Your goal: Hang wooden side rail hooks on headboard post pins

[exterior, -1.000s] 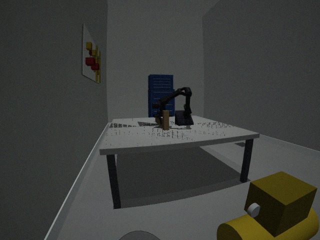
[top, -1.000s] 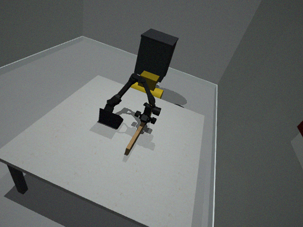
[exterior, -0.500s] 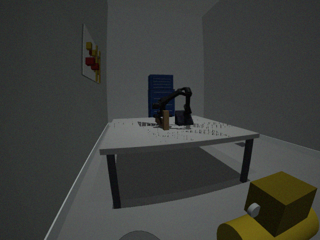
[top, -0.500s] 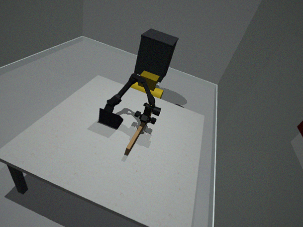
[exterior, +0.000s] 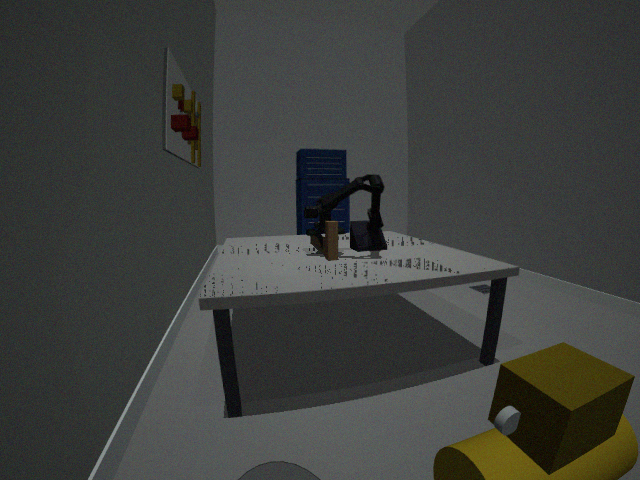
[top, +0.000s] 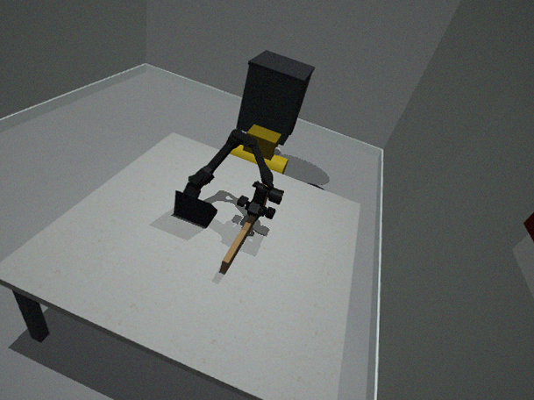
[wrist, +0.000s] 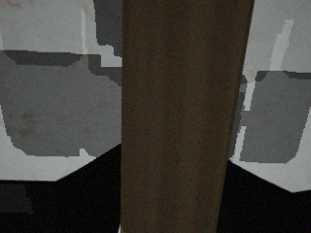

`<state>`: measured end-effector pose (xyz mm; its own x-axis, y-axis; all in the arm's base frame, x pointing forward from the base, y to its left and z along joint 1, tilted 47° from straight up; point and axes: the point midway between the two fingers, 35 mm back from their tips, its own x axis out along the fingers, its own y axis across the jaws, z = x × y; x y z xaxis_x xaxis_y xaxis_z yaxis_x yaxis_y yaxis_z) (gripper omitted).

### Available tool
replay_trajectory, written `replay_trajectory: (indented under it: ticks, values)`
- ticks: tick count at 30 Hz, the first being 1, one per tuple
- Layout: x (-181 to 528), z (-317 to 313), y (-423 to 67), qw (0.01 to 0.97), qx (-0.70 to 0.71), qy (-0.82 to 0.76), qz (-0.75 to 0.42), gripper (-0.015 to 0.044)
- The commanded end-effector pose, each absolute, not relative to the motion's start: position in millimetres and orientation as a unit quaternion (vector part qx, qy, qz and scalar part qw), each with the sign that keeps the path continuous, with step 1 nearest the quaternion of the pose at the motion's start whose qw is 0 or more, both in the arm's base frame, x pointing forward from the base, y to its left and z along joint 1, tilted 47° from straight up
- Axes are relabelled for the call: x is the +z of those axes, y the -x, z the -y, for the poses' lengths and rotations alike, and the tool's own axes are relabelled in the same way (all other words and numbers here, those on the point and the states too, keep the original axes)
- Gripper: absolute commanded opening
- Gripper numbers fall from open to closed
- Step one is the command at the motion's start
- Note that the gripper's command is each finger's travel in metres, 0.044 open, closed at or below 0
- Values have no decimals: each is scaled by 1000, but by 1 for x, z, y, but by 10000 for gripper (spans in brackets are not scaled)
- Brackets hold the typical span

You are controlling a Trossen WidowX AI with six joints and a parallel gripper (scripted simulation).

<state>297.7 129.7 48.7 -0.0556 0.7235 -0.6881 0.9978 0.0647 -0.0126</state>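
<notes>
- Top view: the long, straight, tan wooden side rail [top: 237, 245] runs from the black parallel-jaw gripper [top: 257, 212] down toward the near side of the pale square table top [top: 120, 265]. Its near end looks to be at or just above the surface, over a small shadow. The fingers are clenched on the rail near its far end. It should handle as stiff and fairly light, though a grip this near one end lets the long free part lever against the fingers. The headboard post cannot be made out here, and the hooks are hidden.
- Top view, room: a black arm base [top: 193, 209] stands left of the rail. Behind the table are a dark cabinet [top: 275, 93] and a yellow block-and-cylinder machine [top: 265, 147], with grey walls around.
- Exterior view: an upright tan wooden piece [exterior: 331, 240] stands on the table just beside the gripper; whether it is post or rail end is unclear. A blue cabinet [exterior: 320, 180] stands behind, and a wall picture [exterior: 181, 119] hangs at left.
- Wrist view: the rail's brown face fills the middle, with the dark jaws low on either side and the table beneath.
</notes>
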Motion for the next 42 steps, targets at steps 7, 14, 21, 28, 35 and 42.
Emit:
replay_trajectory:
  ticks: [7, 14, 21, 28, 35, 42]
  values:
    - [49, -130, -298, 266, -258, -634, -679, 131]
    - [49, -130, -298, 266, -258, -634, -679, 315]
    - [71, -105, -300, 267, -252, -635, -680, 440]
    - [76, -100, -300, 267, -251, -635, -680, 440]
    - [69, -94, -301, 267, -252, -635, -679, 440]
    - [53, -80, -302, 267, -252, -635, -679, 440]
